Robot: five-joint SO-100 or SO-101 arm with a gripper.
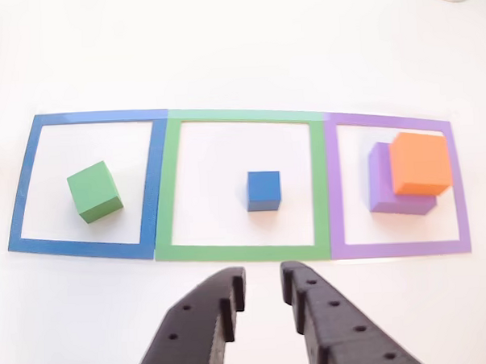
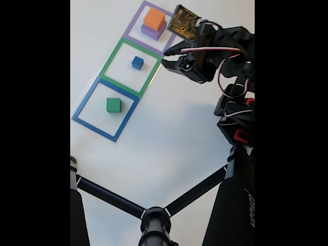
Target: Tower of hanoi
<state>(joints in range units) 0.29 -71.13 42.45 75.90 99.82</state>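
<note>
Sitting in separate outlines, green block (image 1: pixel 94 192), blue cube (image 1: pixel 263 189), gripper (image 1: pixel 262 287) slightly open, empty.

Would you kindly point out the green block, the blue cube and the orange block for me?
green block (image 1: pixel 94 191): other view, its front face.
blue cube (image 1: pixel 263 187): other view, centre of its top face.
orange block (image 1: pixel 420 163): other view, its top face, atop the purple block.

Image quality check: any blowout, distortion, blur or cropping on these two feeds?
Other view: white table nearly blown out, the square outlines bow from lens distortion, the end effector is soft up close, and the orange block is slightly blurred. Fixed view: black bars on both sides, dim overall, blue cube small.
</note>
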